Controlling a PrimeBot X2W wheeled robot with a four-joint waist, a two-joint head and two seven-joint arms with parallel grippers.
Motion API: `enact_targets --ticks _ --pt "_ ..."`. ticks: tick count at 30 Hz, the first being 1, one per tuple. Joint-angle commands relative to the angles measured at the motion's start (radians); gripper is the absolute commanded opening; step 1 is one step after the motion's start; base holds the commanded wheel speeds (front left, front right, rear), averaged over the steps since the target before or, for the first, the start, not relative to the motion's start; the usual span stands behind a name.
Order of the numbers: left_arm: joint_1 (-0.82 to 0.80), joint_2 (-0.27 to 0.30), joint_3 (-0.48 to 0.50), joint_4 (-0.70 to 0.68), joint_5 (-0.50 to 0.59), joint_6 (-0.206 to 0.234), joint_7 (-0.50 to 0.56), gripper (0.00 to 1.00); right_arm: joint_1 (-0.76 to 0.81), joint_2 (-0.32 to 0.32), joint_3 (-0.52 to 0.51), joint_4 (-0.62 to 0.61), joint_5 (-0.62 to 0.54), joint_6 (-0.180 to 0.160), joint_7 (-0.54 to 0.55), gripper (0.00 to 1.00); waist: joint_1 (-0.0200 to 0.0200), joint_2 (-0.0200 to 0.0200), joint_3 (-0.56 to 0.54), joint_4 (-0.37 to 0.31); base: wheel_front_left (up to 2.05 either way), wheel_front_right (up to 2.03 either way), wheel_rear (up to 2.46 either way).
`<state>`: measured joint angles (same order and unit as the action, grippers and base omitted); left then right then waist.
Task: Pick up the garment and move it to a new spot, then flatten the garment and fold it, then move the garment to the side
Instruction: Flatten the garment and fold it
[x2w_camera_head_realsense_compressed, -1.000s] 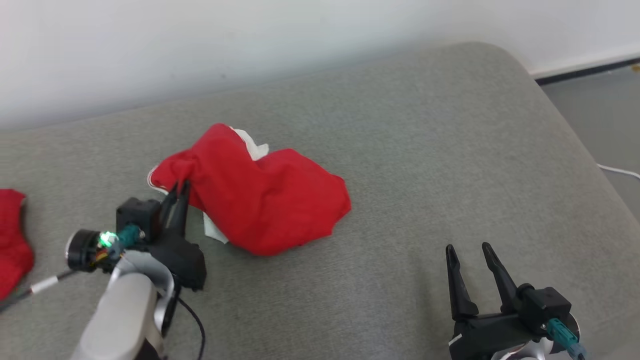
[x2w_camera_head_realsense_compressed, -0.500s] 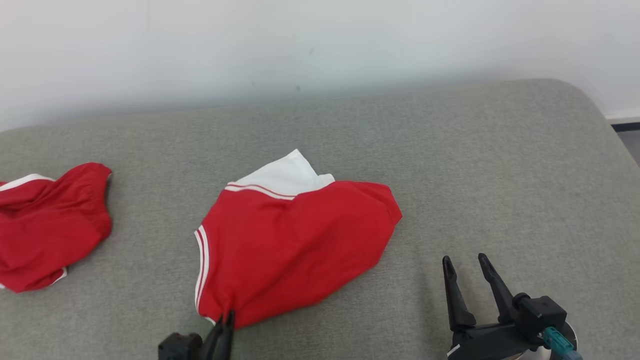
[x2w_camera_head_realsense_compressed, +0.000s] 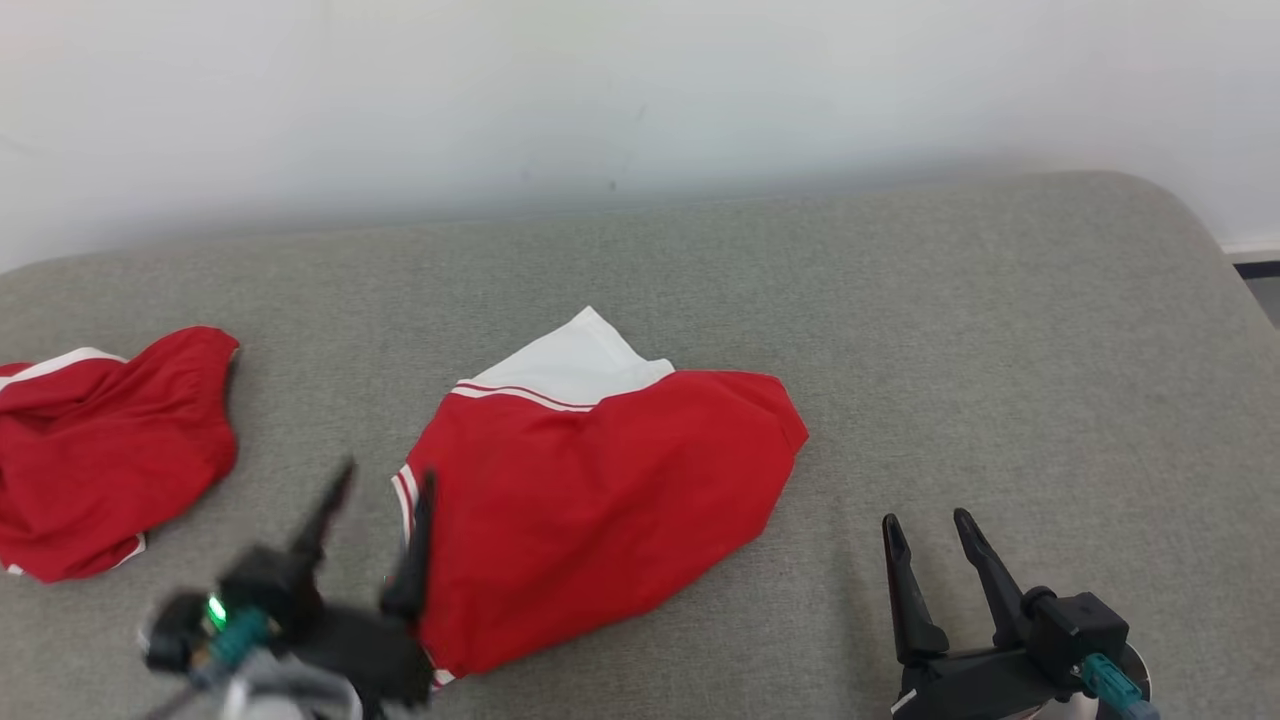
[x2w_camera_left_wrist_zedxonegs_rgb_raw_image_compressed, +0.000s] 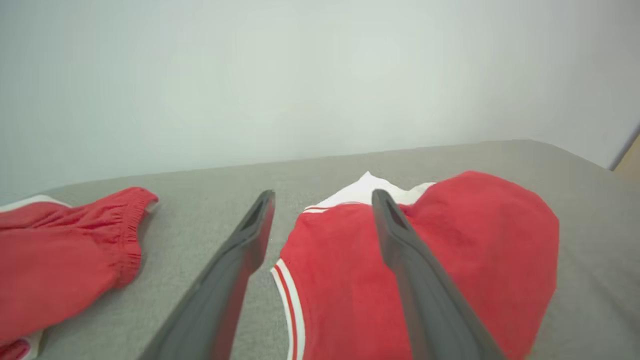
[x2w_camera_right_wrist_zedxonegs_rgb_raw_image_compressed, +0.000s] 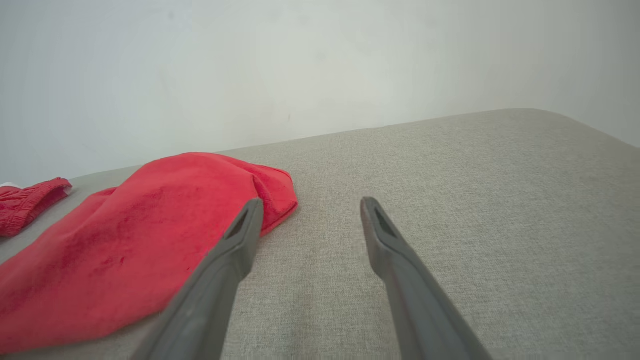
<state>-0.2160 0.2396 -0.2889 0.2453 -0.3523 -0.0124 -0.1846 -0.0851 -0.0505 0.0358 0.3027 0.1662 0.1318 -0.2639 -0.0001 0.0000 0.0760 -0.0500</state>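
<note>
The garment (x2w_camera_head_realsense_compressed: 600, 500) is red with white trim and a white inner panel, and it lies spread in the middle of the grey cushioned surface (x2w_camera_head_realsense_compressed: 1000, 350). My left gripper (x2w_camera_head_realsense_compressed: 383, 487) hangs open over the garment's near-left edge, gripping nothing. In the left wrist view its fingers (x2w_camera_left_wrist_zedxonegs_rgb_raw_image_compressed: 322, 200) straddle the striped hem of the garment (x2w_camera_left_wrist_zedxonegs_rgb_raw_image_compressed: 450, 250), the right finger above the red cloth. Near the front right, my right gripper (x2w_camera_head_realsense_compressed: 926, 522) stands open and empty on bare cushion. The right wrist view has that gripper (x2w_camera_right_wrist_zedxonegs_rgb_raw_image_compressed: 311, 204) just right of the garment (x2w_camera_right_wrist_zedxonegs_rgb_raw_image_compressed: 125, 240).
A second red garment (x2w_camera_head_realsense_compressed: 100, 450) lies bunched at the far left, also seen as a red heap (x2w_camera_left_wrist_zedxonegs_rgb_raw_image_compressed: 65, 250) in the left wrist view. A pale wall (x2w_camera_head_realsense_compressed: 640, 90) backs the cushion. The cushion's rounded right edge (x2w_camera_head_realsense_compressed: 1230, 300) drops to the floor.
My left gripper, shut on the garment's corner, dragged it toward me and spread it, then opened and let go. The head camera shifted. The right gripper moved a little.
</note>
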Motion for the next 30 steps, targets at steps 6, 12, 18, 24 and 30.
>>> enact_targets --ticks 6,12,18,24,30 --pt "-0.166 0.098 0.047 -0.095 -0.004 -0.024 0.112 1.00 -0.037 0.001 0.023 -0.006 0.030 -0.002 -0.001 1.00 0.0001 0.0000 0.044 -0.077 0.00 0.00 0.00" --pt "-0.313 0.169 0.093 -0.123 -0.054 -0.054 0.236 1.00 -0.077 0.001 0.054 -0.012 0.087 -0.002 -0.001 1.00 0.0001 0.0000 0.113 -0.181 0.00 0.00 0.00" --pt "-0.414 0.225 0.084 -0.055 -0.088 -0.083 0.347 1.00 -0.102 0.002 0.081 -0.014 0.146 -0.002 -0.001 1.00 0.0001 0.0000 0.178 -0.279 0.00 0.00 0.00" --pt "-0.494 0.259 0.028 0.047 -0.106 -0.107 0.431 1.00 -0.114 0.001 0.090 -0.016 0.187 -0.002 -0.001 1.00 0.0001 0.0000 0.225 -0.351 0.00 0.00 0.00" --pt "-0.552 0.269 -0.042 0.176 -0.130 -0.117 0.504 1.00 -0.123 0.001 0.102 -0.017 0.205 -0.002 -0.001 1.00 0.0001 0.0000 0.249 -0.387 0.00 0.00 0.00"
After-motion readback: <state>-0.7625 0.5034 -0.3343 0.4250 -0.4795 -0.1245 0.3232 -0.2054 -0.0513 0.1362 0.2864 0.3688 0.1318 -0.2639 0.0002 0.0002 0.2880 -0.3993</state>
